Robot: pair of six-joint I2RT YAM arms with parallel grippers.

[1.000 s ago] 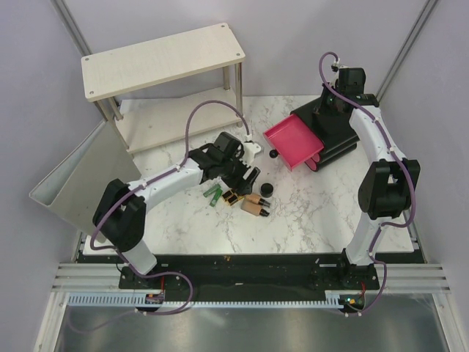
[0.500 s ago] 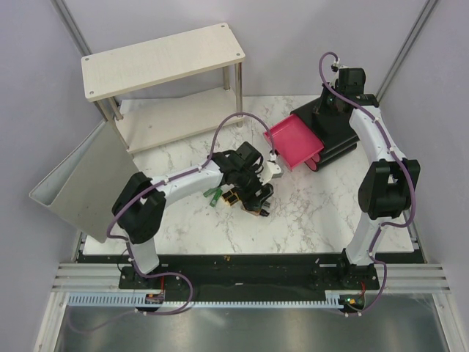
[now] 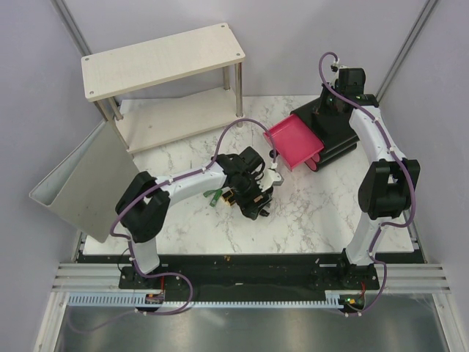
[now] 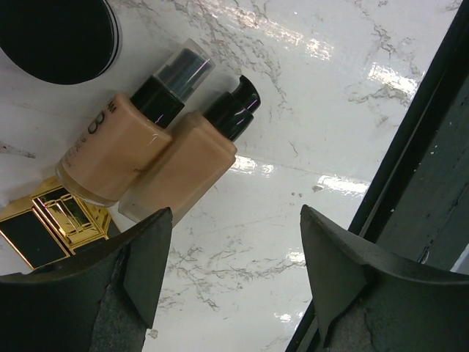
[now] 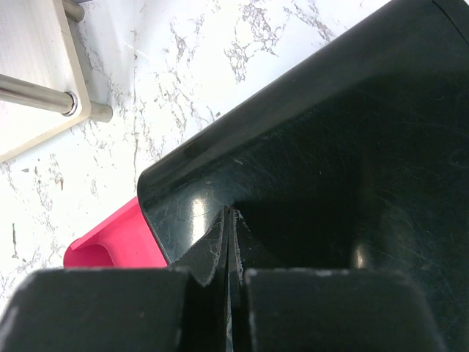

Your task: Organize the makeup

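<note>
Marble table point(image 3: 322, 213); overhead, left hand point(image 3: 258, 196) hides both beige bottles point(image 4: 102, 147).

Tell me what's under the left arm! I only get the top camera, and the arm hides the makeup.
Observer: The left wrist camera shows two beige bottles lying side by side and touching, with their caps pointing away from the left end effector.
Operator: Is it holding one?
Observer: No. Its fingers stand open, with only bare marble table between them.
Operator: What else is close?
Observer: A black-and-gold case lies right by the bottles' bases.
</note>
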